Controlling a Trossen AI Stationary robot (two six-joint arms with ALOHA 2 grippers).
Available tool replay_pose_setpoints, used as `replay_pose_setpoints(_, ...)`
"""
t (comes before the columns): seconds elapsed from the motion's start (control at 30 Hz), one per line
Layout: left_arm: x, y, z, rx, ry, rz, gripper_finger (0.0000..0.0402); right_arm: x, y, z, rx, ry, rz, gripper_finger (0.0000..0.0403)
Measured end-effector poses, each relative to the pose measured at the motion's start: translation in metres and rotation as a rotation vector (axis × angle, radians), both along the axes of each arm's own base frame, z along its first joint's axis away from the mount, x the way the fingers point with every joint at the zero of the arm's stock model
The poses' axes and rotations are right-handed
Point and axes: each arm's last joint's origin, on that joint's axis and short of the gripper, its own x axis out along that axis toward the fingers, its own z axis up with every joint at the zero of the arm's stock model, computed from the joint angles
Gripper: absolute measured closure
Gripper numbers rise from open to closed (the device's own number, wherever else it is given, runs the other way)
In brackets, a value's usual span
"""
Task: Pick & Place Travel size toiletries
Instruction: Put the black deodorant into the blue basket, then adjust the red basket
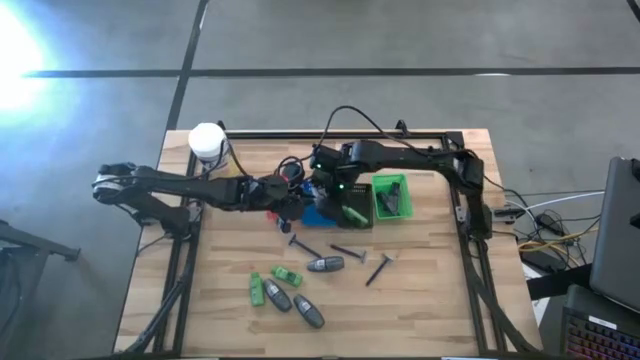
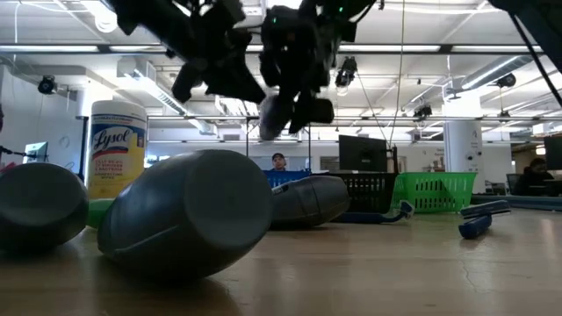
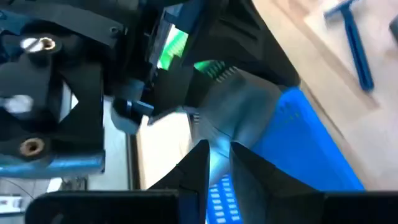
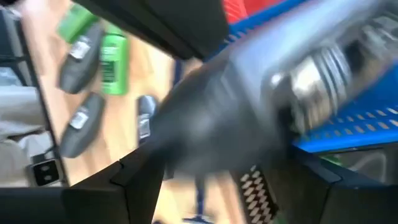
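Observation:
A grey oval bottle (image 3: 249, 112) is up in the air over the blue basket (image 1: 318, 213), between my two grippers; it also shows in the low view (image 2: 279, 114). My left gripper (image 3: 219, 171) is shut on its end. My right gripper (image 4: 236, 186) is open, with its fingers wide apart on either side of the bottle (image 4: 249, 106). I cannot tell whether they touch it. Other toiletries lie flat on the near table: green bottles (image 1: 257, 290), grey bottles (image 1: 325, 264) and thin razors (image 1: 303, 245). My left gripper pinches the grey bottle's narrow end (image 3: 217, 152) between its two fingers, coming from the table's left. The bottle reaches away from the fingers toward my right gripper. It is lifted clear, above the blue basket.
A green basket (image 1: 392, 197) holding dark items stands right of the blue one, and a red basket (image 1: 290, 172) stands left of the blue one. A white-lidded yellow jar (image 1: 207, 140) stands at the far left. The wood between the loose toiletries and the near edge (image 1: 400, 320) is bare.

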Motion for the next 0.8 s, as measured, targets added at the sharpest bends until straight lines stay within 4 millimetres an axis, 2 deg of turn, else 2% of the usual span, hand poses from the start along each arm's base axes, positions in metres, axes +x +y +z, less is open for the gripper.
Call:
replay_pose_setpoints(0.17, -0.01, 0.014, -0.025, -0.031, 0.06, 0.059, 0.0335, 0.001, -0.017, -0.018, 0.019, 0.056, -0.034, 0.0141)
replay_pose_setpoints(0.37, -0.018, 0.022, -0.041, -0.022, 0.065, 0.118, 0.0335, -0.009, -0.027, -0.009, 0.0, 0.077, -0.076, 0.0128)
replay_pose_setpoints(0.47, -0.019, 0.021, -0.035, -0.018, 0.035, 0.125, 0.0335, -0.017, -0.024, 0.005, -0.013, 0.078, -0.07, 0.0122)
replay_pose_setpoints(0.6, -0.024, 0.019, -0.012, -0.015, -0.023, 0.156, 0.0335, -0.03, -0.014, 0.029, -0.051, 0.069, -0.068, 0.0115)
replay_pose_setpoints(0.73, -0.046, 0.02, 0.0, -0.121, 0.014, 0.254, 0.0335, -0.041, 0.007, 0.048, -0.127, 0.08, -0.066, 0.011)
replay_pose_setpoints(0.8, -0.06, 0.021, -0.005, -0.203, 0.099, 0.331, 0.0335, -0.045, 0.018, 0.054, -0.127, 0.08, -0.062, 0.0107)
